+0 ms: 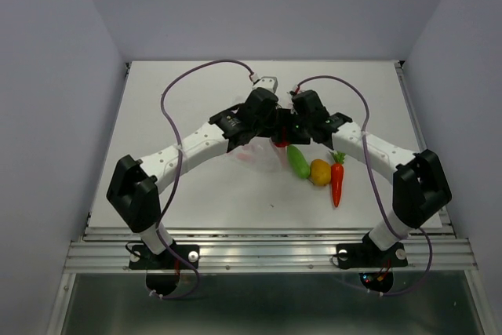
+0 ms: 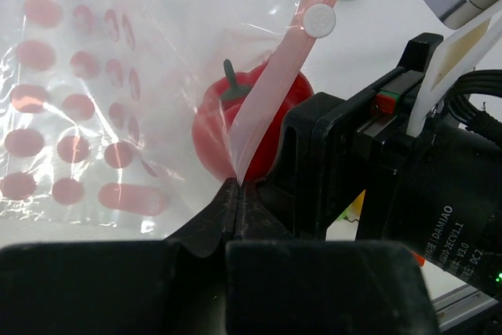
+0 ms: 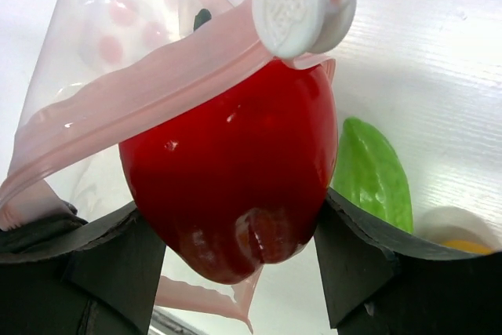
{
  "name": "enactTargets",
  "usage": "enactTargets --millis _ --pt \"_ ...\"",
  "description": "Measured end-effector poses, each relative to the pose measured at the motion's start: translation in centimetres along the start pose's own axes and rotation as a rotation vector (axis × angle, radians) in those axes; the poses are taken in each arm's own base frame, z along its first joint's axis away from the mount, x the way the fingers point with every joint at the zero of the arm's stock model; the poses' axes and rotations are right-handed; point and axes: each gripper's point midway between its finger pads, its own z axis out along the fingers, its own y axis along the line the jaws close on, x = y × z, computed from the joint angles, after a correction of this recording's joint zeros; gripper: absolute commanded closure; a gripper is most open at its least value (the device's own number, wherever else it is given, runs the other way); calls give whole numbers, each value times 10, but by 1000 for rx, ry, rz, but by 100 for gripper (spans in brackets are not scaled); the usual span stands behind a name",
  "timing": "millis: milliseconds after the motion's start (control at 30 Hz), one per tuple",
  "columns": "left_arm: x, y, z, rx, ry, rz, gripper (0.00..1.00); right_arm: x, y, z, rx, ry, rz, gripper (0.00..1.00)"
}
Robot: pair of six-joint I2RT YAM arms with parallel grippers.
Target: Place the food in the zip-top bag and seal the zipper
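Left fingers (image 2: pixel 239 203): clenched on the zipper (image 2: pixel 271 100), a pale pink strip rising from the pinch, with a white round tab (image 2: pixel 320 19) at its upper end.
Right fingers (image 3: pixel 110 260): grasping the red bell pepper (image 3: pixel 235 162) from both sides at the mouth of the zip-top bag (image 2: pixel 70 76). The strip drapes over the pepper's top, and clear film covers part of it.
Bag: clear, printed with pink marks, mouth end lifted between the two wrists.
Light green pod (image 1: pixel 298 162), yellow-orange piece (image 1: pixel 319 172), orange carrot (image 1: pixel 337 182): side by side on the white surface (image 1: pixel 196 194), right of the bag and outside it. The pod touches the yellow-orange piece, with the carrot just beside that.
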Motion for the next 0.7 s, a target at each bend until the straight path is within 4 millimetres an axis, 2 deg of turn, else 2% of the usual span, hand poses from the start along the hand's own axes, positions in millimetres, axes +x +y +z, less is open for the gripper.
enactTargets --millis 100,167,233,433,700 --pt "0 3 -3 -7 -6 -9 100 -4 1 0 53 -25 -21 37" --pt "-1 -1 -7 8 -11 -20 100 -5 3 0 72 -40 -38 28" --pt "0 0 -10 8 -12 -27 100 -4 4 0 82 -44 -57 24" --pt "2 1 -16 24 -12 -62 100 -8 5 -10 74 -60 -117 2" --pt "-13 -5 -39 90 -52 -118 100 -31 23 -47 -2 -150 -178 1"
